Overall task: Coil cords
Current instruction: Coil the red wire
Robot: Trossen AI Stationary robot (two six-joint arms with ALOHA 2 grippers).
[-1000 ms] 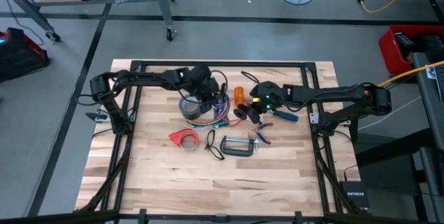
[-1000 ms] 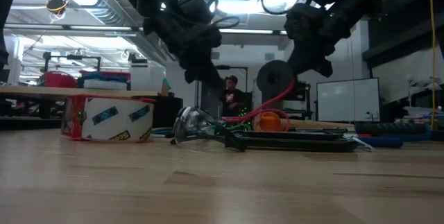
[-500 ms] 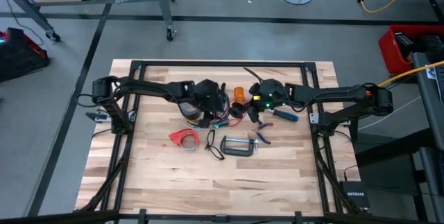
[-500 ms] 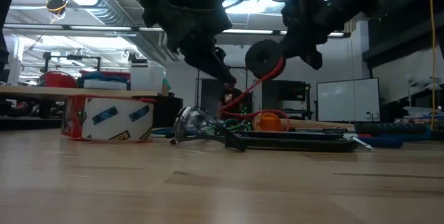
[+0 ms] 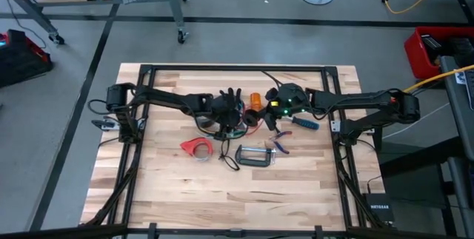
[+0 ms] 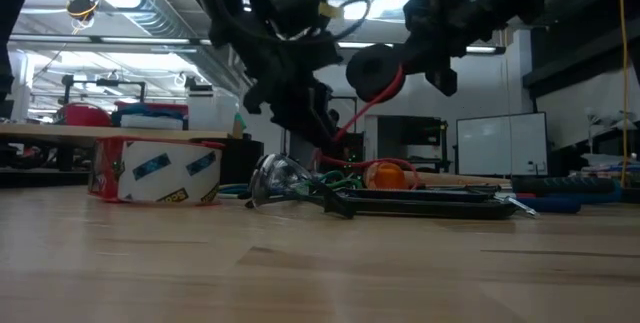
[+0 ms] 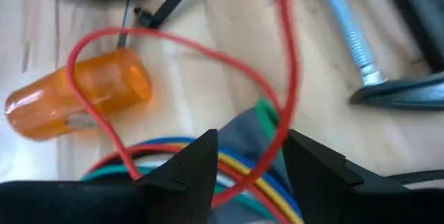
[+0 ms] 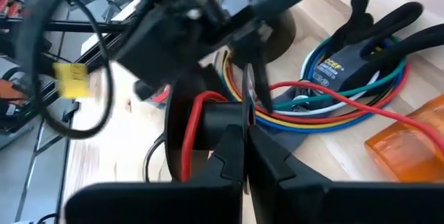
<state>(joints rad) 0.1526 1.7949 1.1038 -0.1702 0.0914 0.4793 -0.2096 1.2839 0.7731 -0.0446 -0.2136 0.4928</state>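
The cords (image 5: 231, 124) are a bunch of thin red, blue, yellow and green wires lying on the table mid-far. A work glove with black fingers lies with them. My left gripper (image 7: 250, 161) is open above the bunch (image 7: 208, 172), and wires run through the gap between its fingers. My right gripper (image 8: 246, 141) is shut on the rim of a black spool of red cord just right of the bunch. That cord loops past an orange vial (image 7: 80, 102). My left gripper's fingers stand on either side of the coloured wires; I cannot tell whether they touch them. My right gripper pinches the black spool's rim between its shut fingertips; the red cord is wound on the spool. The gripper is up off the table, and the cord (image 6: 365, 113) hangs from the spool in a slack curve down to the bunch.
A grey tape roll (image 8: 274, 5) lies by the glove and wires. A red tape dispenser (image 5: 196, 147), a C-clamp (image 5: 255, 156) and small pliers (image 5: 281, 147) lie nearer. A blue-handled screwdriver lies to the right. Bare wood fills the near half.
My left gripper has moved from over the grey tape roll toward the table's right and near side, and now stands over the bunch. My right gripper has risen and shifted slightly left, drawing the red cord up with it.
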